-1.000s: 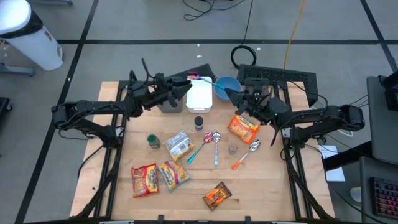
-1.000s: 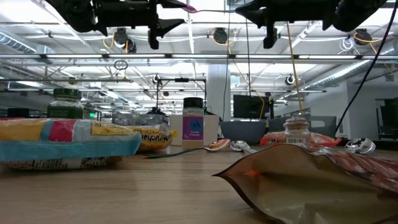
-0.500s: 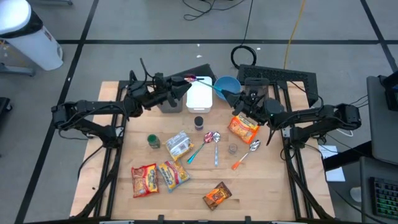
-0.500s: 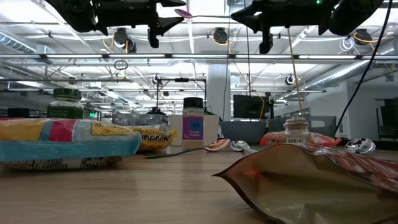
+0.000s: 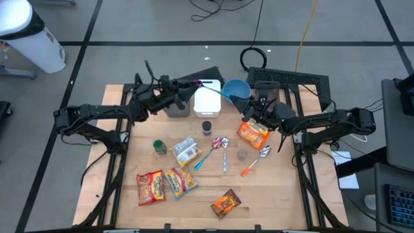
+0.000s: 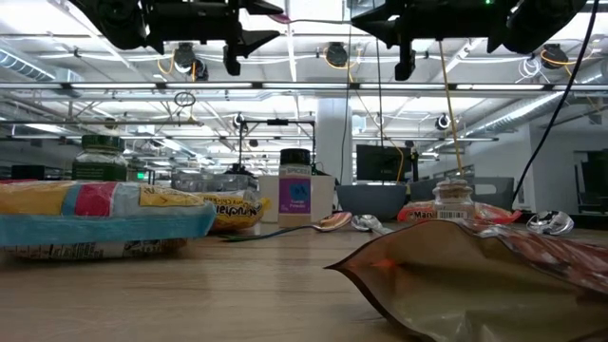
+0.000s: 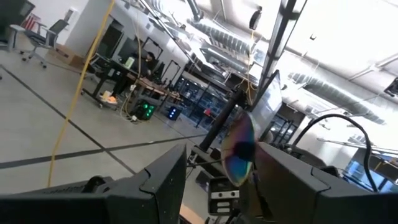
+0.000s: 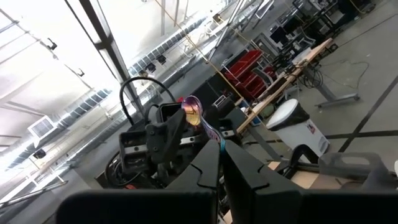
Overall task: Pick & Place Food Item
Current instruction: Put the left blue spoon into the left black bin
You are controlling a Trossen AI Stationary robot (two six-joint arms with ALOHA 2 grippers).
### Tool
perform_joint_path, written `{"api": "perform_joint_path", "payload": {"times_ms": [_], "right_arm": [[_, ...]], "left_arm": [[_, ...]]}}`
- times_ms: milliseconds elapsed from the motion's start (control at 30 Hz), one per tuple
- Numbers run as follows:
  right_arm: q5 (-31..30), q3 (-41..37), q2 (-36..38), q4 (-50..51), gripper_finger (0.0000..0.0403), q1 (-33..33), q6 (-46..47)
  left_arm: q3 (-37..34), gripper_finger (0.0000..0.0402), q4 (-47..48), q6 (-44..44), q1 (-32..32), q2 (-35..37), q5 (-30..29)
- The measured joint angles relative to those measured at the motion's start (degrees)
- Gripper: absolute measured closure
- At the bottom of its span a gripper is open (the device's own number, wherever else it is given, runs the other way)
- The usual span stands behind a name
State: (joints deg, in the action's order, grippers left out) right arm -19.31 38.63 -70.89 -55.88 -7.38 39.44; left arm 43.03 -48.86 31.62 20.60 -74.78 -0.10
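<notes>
Wooden table (image 5: 278,194), seen from above: square top on a grey tiled floor (image 5: 129,26), with a white bin (image 5: 29,35) off the 10 o'clock corner and a dark keyboard tray (image 5: 297,81) behind the 1 o'clock edge.

Left arm reaches in from 9 o'clock; the left hand (image 5: 189,86) sits raised over the far edge beside the white lidded container (image 5: 207,101). Its fingers stand apart around the bowl end of an iridescent spoon (image 7: 239,152); actual contact with the fingers cannot be made out.

Right arm enters from 3 o'clock; the right hand (image 5: 249,110) is clamped shut on the spoon's teal handle (image 8: 221,144), held above the table between the blue bowl (image 5: 237,88) and the orange noodle packet (image 5: 253,133). The spoon spans the gap between both hands.

Food items on the table: noodle packet at 2 o'clock from centre; silver packet (image 5: 185,150) at centre; red packet (image 5: 150,186) and yellow packet (image 5: 180,181) at 7 o'clock; brown pouch (image 5: 226,204) at 6 o'clock. Green-lidded jar (image 5: 159,147) at 9 o'clock, dark-capped jar (image 5: 207,127) at 12 o'clock. Loose spoons (image 5: 223,145) lie near centre; an orange-handled spoon (image 5: 257,160) lies at 4 o'clock.

Low view: both hands are cut off by the upper frame edge; the pouch (image 6: 475,285) blocks much of the foreground. Behind lies an open hall with ceiling pipework.
</notes>
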Motion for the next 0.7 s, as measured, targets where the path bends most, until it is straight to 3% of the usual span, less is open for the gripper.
{"api": "perform_joint_path", "payload": {"times_ms": [467, 700], "right_arm": [[0.07, 0.02, 0.00, -0.02, 0.0403, 0.00, 0.00], [0.09, 0.02, 0.00, -0.02, 0.0403, 0.00, 0.15]], "left_arm": [[0.00, 0.0204, 1.11, 0.17, 0.00, 0.02, -0.02], [0.00, 0.0267, 1.11, 0.19, 0.00, 0.01, -0.02]]}}
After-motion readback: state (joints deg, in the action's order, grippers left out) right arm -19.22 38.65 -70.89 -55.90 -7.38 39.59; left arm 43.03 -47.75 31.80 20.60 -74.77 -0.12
